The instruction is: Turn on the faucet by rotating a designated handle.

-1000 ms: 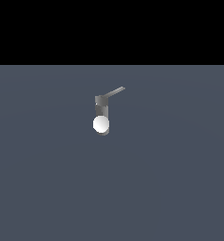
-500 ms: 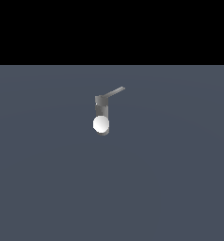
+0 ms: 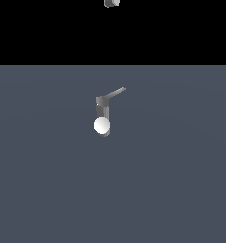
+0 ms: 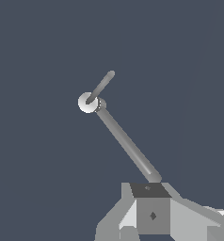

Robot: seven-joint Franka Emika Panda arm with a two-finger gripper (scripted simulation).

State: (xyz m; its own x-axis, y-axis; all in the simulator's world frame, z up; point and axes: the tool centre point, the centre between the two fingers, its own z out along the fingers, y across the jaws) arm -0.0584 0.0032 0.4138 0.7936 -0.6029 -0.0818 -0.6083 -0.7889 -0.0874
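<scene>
The faucet (image 3: 102, 108) stands on the flat grey floor in the middle of the exterior view: a short grey boxy body with a white round end (image 3: 101, 125) at its low front. The handle (image 3: 116, 92), a thin light-grey bar, sticks out from the body's top toward the exterior view's right and slightly upward. A small grey piece of my arm (image 3: 111, 2) shows at the top edge, far above the faucet. In the wrist view the white round end (image 4: 87, 103) joins a thin short bar (image 4: 103, 84) and a longer thick bar (image 4: 129, 143). Grey blocky gripper parts (image 4: 151, 214) fill the lower edge.
A plain grey-blue floor (image 3: 48, 190) spreads all around the faucet, with black background above it. No other object shows.
A small grey piece of the arm now shows at the top edge of the exterior view. The faucet and its handle have not moved.
</scene>
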